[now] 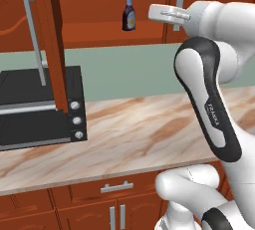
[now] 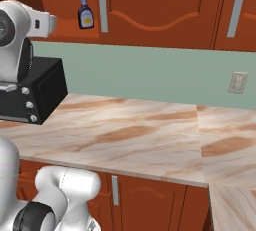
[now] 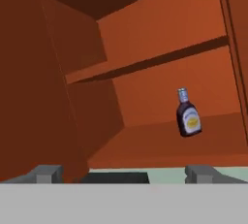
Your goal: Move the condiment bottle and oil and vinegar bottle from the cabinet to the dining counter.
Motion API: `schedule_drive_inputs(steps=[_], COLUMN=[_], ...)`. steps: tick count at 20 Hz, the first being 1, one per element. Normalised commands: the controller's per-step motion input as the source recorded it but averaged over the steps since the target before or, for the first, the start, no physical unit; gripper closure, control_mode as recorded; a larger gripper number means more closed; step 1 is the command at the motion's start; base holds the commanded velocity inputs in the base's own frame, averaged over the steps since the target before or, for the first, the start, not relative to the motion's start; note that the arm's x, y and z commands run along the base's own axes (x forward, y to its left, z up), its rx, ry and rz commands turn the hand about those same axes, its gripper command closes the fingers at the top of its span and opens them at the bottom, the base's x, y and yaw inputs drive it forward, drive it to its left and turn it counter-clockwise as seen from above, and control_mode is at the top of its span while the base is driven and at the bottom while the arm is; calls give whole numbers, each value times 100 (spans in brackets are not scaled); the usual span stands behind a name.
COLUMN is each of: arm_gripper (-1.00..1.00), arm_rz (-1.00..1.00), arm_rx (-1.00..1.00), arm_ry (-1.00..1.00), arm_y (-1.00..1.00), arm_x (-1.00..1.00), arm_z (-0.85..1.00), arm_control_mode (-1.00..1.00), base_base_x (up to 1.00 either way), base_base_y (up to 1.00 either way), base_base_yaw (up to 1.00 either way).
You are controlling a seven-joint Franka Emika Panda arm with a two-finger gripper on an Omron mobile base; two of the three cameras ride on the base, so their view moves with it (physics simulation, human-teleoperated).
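The bottle (image 3: 188, 116) stands upright on the cabinet's (image 1: 99, 25) bottom shelf, at three o'clock in the hand view, well apart from the jaws, which are released wide with nothing between them. It looks light, stiff and smooth, perhaps slippery, so grasp the squat body below the neck.

White glossy arm (image 1: 209, 104), dark grey joint bands, "FRANKA" lettering on link.
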Motion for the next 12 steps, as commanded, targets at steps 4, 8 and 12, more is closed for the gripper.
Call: schedule_drive_inputs(steps=[4,8,12], arm_gripper=[-100,-100,-100], arm_rz=[-21,-34,-29], arm_rx=[-28,-30,-18], arm_ry=[0,0,8], arm_y=[-41,-42,-49], arm_x=[0,8,13], arm_z=[0,-1,1], arm_control_mode=[-100,-100,-100], base_base_x=[0,0,0], base_base_y=[0,0,0], base_base_yaw=[0,0,0])
